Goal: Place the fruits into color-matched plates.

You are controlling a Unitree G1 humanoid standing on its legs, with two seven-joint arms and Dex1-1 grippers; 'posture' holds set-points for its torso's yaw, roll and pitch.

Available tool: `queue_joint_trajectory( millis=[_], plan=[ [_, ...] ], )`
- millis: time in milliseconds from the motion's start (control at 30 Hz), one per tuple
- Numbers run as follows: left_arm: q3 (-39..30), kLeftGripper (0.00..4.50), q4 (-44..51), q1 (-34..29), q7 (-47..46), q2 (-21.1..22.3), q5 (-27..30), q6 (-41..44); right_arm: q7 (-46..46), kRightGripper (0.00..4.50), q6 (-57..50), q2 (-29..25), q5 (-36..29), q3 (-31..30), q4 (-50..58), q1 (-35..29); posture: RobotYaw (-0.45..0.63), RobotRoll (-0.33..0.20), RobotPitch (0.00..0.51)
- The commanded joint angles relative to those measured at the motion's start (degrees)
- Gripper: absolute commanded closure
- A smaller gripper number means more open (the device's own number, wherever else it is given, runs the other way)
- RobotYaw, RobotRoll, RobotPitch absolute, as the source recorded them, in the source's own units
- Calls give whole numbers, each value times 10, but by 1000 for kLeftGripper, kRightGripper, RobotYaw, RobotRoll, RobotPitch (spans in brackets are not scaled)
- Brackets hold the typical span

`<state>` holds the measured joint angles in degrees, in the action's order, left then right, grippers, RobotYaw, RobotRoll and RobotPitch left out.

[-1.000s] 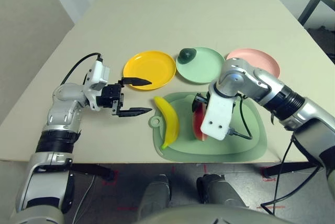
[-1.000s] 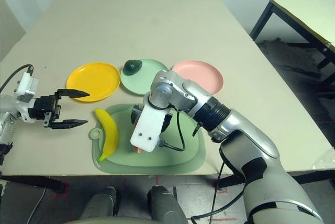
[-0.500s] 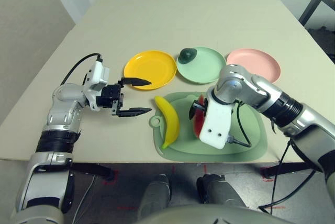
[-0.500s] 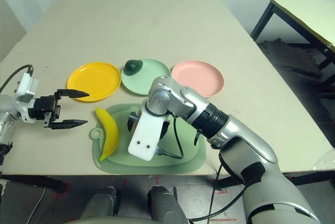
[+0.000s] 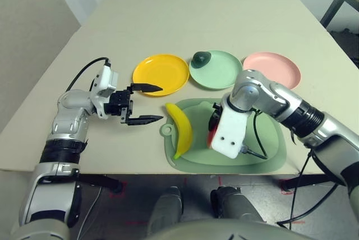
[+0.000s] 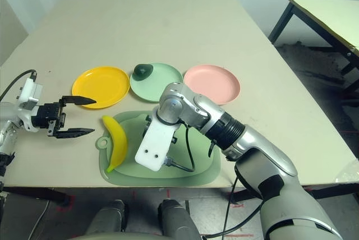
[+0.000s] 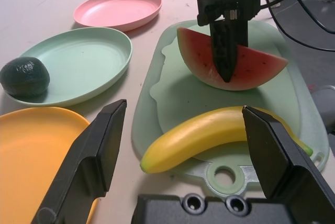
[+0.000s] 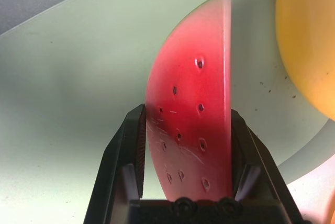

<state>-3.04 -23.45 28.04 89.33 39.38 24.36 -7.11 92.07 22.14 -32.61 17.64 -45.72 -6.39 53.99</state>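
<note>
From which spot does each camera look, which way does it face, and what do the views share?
Left and right eye: on the head, looking forward and down at the table, the plates and the mat; both forearms show.
Left wrist: on the left arm, looking along its open jaws at the banana, with the right gripper beyond.
Right wrist: on the right arm, looking down at the watermelon wedge between its jaws, which are closed on it.
Both wrist views share the wedge, banana and mat.
</note>
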Motion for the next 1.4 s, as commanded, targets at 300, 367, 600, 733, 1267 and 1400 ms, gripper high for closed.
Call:
queue_joint_trajectory(
  millis=[300,367,600,733,1267,1400],
  plan=[
    [4,0,-13,3,-2,-19,0,7,4,2464,-19,-78,-74,5,-18,80,-44,0,117],
    [3,0,-8,1,-9,-25,5,22,4,2464,-19,-88,-80,10,-43,97,-56,0,110],
    [11,0,23,-16,-58,-35,-10,70,-22,2464,37,-56,-21,41,-243,175,-65,0,110],
    [13,0,57,-31,-105,-47,-16,90,-109,2464,88,-37,67,33,-412,225,-63,0,109],
    [10,0,110,-70,-172,-47,-23,102,-399,2464,92,0,269,1,-700,234,-18,0,113],
    [12,0,113,-74,-169,-47,-20,103,-437,2464,79,-3,287,4,-709,228,-21,0,113]
  ],
)
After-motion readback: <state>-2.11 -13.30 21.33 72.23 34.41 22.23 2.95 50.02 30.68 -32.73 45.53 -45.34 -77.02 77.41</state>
